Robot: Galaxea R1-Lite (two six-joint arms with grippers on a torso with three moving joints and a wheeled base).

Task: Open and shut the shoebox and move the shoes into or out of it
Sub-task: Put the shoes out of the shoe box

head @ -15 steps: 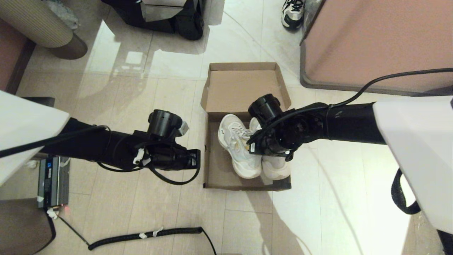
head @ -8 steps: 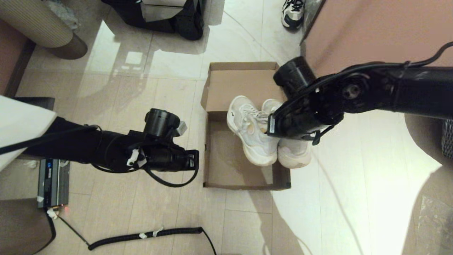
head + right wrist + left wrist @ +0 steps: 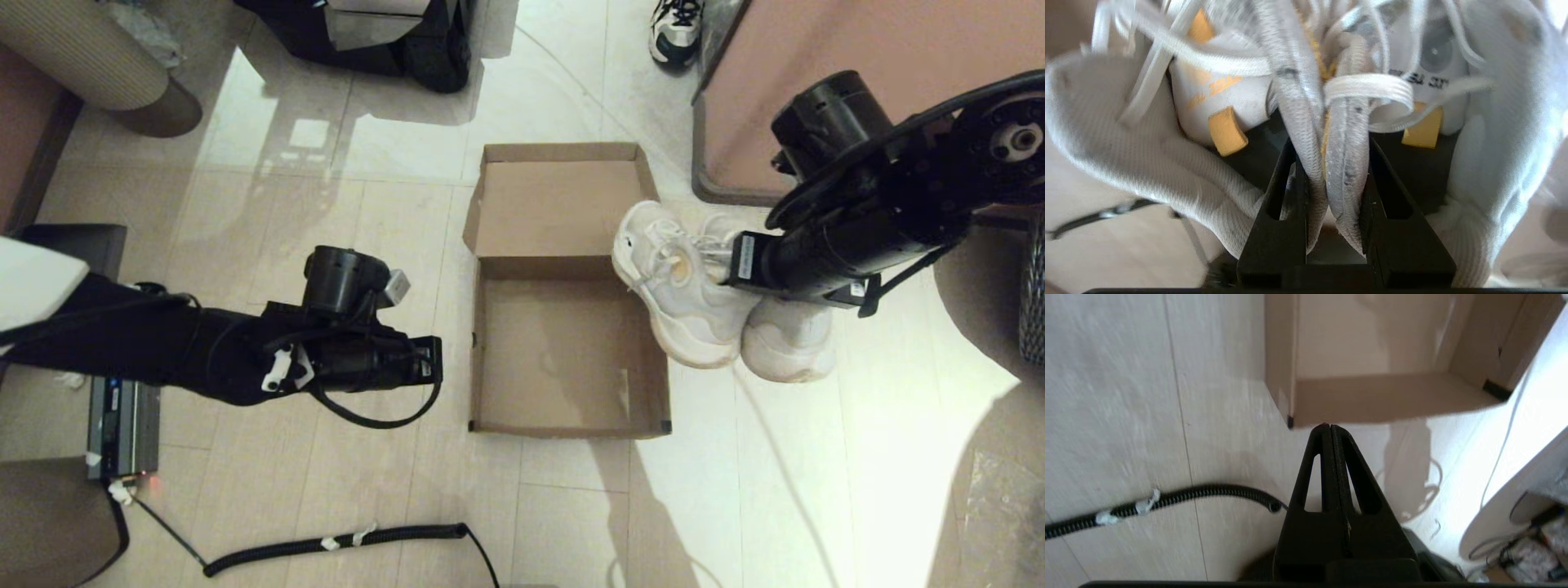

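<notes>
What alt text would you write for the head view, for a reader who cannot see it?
The right pincer holds two white shoes pinched together, beside the open, empty shoebox on a tiled floor. The left pincer, shut and empty, hangs on the box's other side.

A lived-in indoor room — glossy tiled floor (image 3: 343, 506), a stray sneaker (image 3: 676, 31), loose cable (image 3: 335, 543).

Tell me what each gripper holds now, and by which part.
The right gripper holds both shoes together, pinching their inner collar edges. The left gripper is shut and holds nothing.
</notes>
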